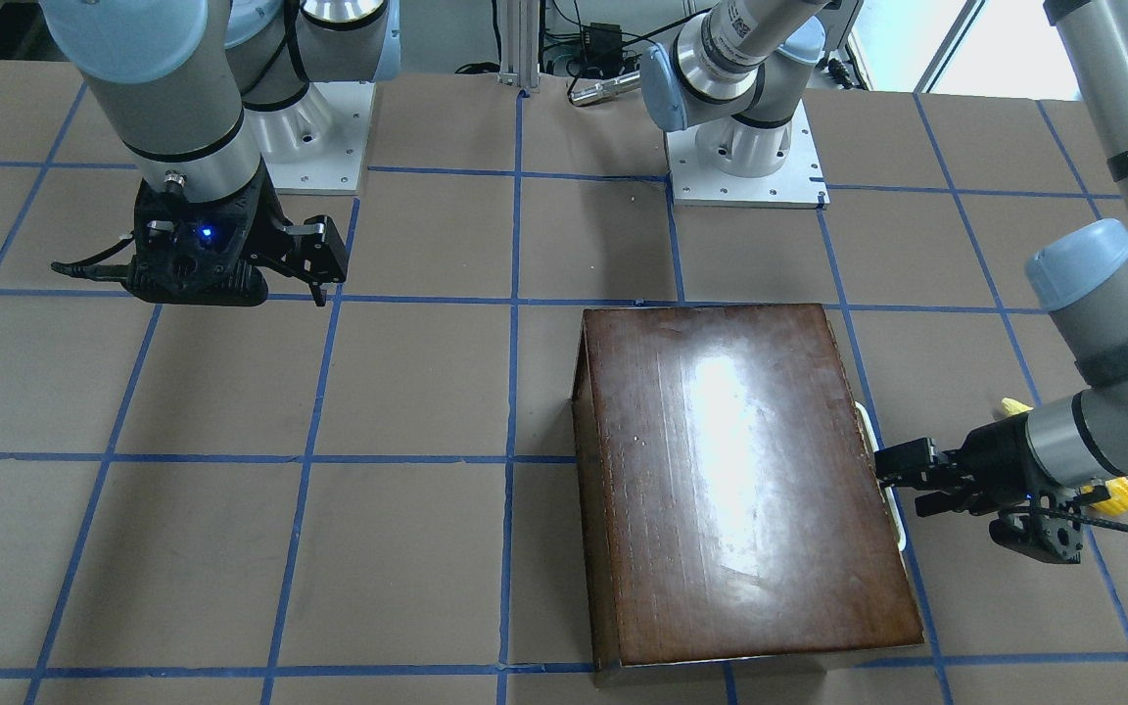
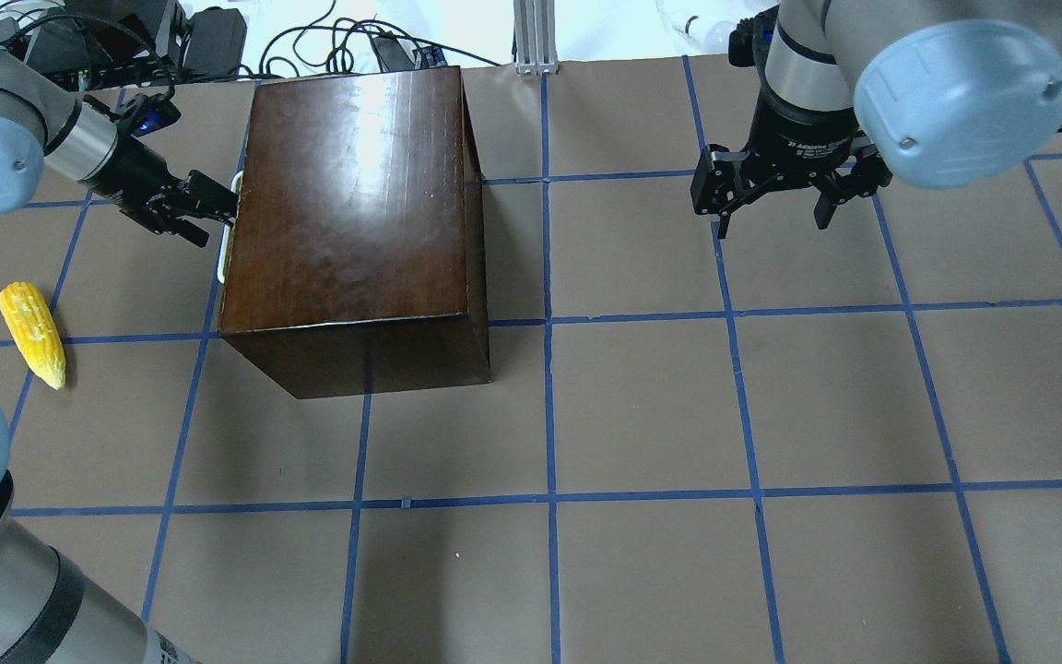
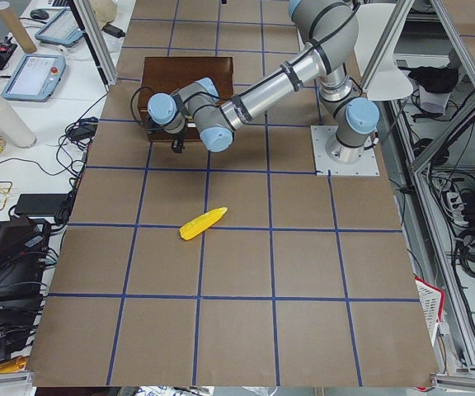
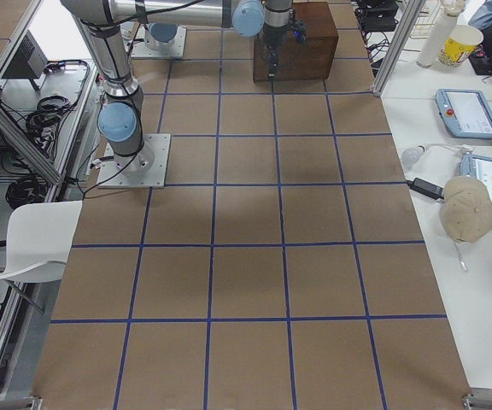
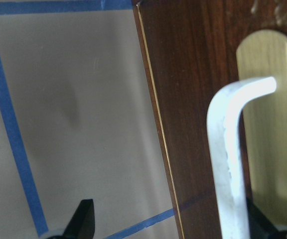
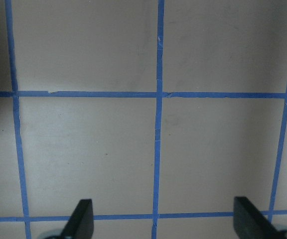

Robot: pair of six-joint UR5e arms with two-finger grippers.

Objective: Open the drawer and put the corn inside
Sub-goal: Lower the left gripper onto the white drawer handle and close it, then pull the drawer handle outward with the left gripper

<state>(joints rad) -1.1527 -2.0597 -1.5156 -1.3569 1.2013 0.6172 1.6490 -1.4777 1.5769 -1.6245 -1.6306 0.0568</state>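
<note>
1 of 2 steps judged in hand: opening the drawer (image 5: 193, 99), not yet out | left end effector (image 2: 216, 214) open, fingers (image 5: 83, 219) astride the handle (image 5: 228, 164) | next, you close on the handle and pull straight off the box (image 2: 356, 203) | corn (image 2: 31, 334) lies on the table (image 2: 642, 406) behind that end effector, to one side, apart | right end effector (image 2: 772, 227) open, idle.

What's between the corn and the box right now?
Nothing but bare table crossed by blue tape, as the overhead view shows; the corn lies apart from the box.
</note>
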